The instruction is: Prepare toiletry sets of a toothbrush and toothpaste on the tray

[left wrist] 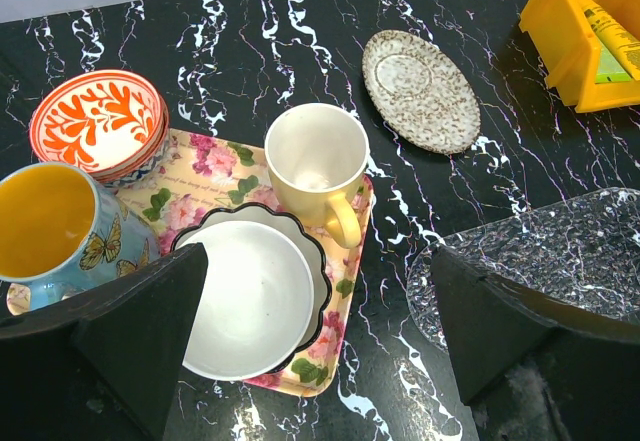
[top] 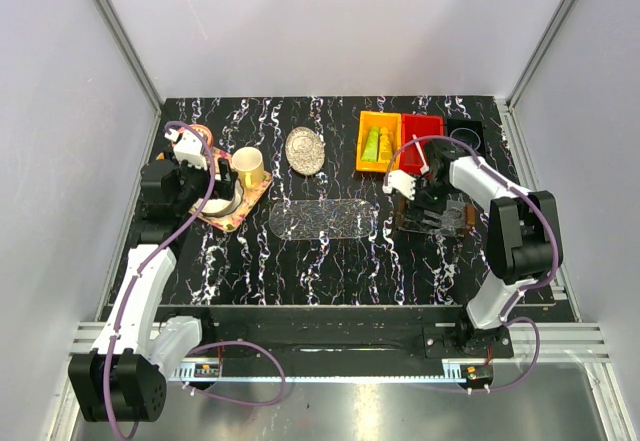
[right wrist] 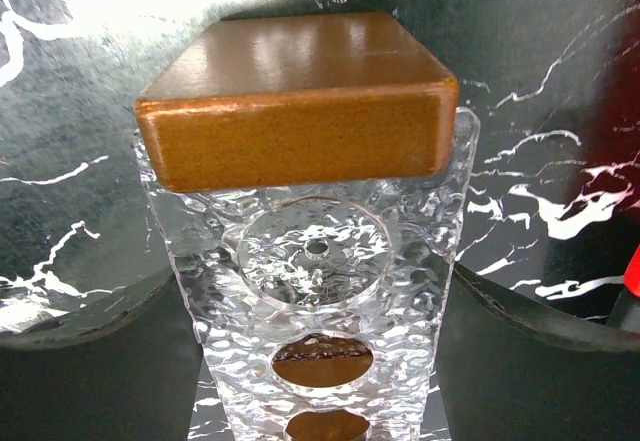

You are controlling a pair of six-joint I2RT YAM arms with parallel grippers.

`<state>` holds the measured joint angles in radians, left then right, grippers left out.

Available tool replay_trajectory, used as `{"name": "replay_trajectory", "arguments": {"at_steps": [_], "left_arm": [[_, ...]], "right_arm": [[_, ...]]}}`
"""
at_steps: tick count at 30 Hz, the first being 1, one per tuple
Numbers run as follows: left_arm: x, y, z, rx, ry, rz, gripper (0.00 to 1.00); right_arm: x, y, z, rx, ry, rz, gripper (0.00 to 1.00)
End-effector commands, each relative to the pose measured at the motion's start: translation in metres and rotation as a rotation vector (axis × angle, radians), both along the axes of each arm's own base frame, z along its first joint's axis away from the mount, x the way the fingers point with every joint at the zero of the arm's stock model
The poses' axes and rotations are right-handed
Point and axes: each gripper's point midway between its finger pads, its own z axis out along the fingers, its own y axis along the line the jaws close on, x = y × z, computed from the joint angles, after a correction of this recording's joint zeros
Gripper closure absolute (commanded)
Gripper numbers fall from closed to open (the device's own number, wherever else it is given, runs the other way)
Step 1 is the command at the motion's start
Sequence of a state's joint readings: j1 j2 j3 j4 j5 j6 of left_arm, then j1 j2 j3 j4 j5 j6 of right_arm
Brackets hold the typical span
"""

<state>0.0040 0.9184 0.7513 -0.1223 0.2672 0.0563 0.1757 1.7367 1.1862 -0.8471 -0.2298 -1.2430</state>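
I see soft little toothpaste tubes point(top: 373, 144) in the yellow plastic bin point(top: 376, 167), behind the clear bumpy oval tray point(top: 322, 219) and to its right. I'd guess they are light, squashy and slippery, so I'd pinch the flat middle. Left pincer point(left wrist: 320, 336) gapes wide, empty; right pincer point(right wrist: 320, 361) grips the clear bumpy holder.

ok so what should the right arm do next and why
Probably lift the clear holder with the right gripper: its jaws are closed on it, the oval tray is bare, and no toothbrush shows in any view.
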Motion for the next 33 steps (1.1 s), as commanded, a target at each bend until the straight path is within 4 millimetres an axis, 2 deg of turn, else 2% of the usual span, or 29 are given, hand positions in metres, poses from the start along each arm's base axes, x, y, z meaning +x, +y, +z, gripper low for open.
{"name": "replay_trajectory", "arguments": {"at_steps": [1,10,15,19,24,27,28,33], "left_arm": [[0.007,0.002,0.028,0.016,-0.086,0.005,0.01],[0.007,0.004,0.028,0.023,-0.084,0.016,0.01],[0.009,0.008,0.028,0.033,-0.090,0.031,0.01],[0.011,0.011,0.029,0.038,-0.099,0.047,0.01],[0.013,0.013,0.030,0.045,-0.104,0.060,0.01],[0.014,0.014,0.029,0.050,-0.105,0.063,0.01],[0.015,0.015,0.029,0.052,-0.105,0.066,0.01],[0.016,0.017,0.028,0.059,-0.111,0.077,0.01]], "right_arm": [[0.020,0.026,0.025,0.054,-0.086,0.024,0.39],[0.039,0.058,0.045,0.093,-0.143,0.060,0.43],[0.039,0.084,0.043,0.100,-0.119,0.089,0.43],[0.044,0.106,0.049,0.116,-0.122,0.105,0.43],[0.041,0.142,0.056,0.121,-0.105,0.134,0.43],[0.033,0.156,0.053,0.107,-0.069,0.143,0.43],[0.036,0.161,0.058,0.107,-0.079,0.145,0.43],[0.030,0.181,0.053,0.062,-0.033,0.142,0.43]]}}
